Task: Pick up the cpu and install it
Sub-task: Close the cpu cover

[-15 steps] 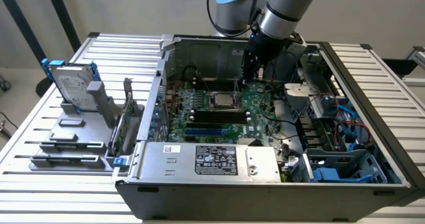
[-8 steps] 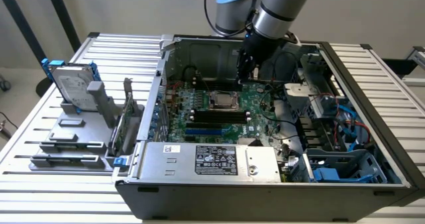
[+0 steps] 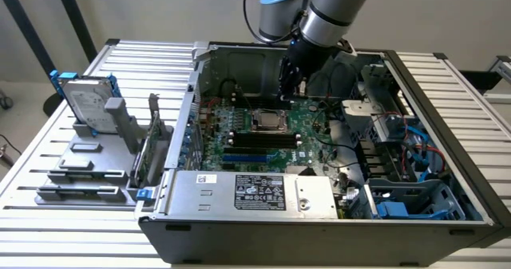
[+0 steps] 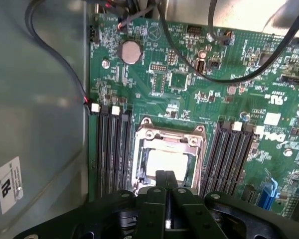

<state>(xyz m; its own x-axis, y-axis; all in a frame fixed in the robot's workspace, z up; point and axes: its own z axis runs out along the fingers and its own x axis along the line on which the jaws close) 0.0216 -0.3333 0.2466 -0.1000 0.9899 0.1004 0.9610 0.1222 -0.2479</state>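
Exterior view: camera off arm, raised, tilted down onto open computer case [image 3: 319,236] on slatted table [image 3: 72,236]; mid distance, whole case in frame.
Wrist view: on arm, close above motherboard [image 4: 189,84], facing almost straight down, gripper [image 4: 165,180] in near foreground.
Shared: motherboard [image 3: 313,124], socket frame [image 3: 268,121] [image 4: 164,135], memory slots [image 3: 264,139] [image 4: 112,149], gripper [image 3: 289,93].

Beneath me the slatted metal worktop [image 3: 48,233] carried the open computer case [image 3: 319,239] and, beside it at the exterior view's left, a grey parts stand [image 3: 88,161] (a hard drive [image 3: 86,104] stood upright in it).
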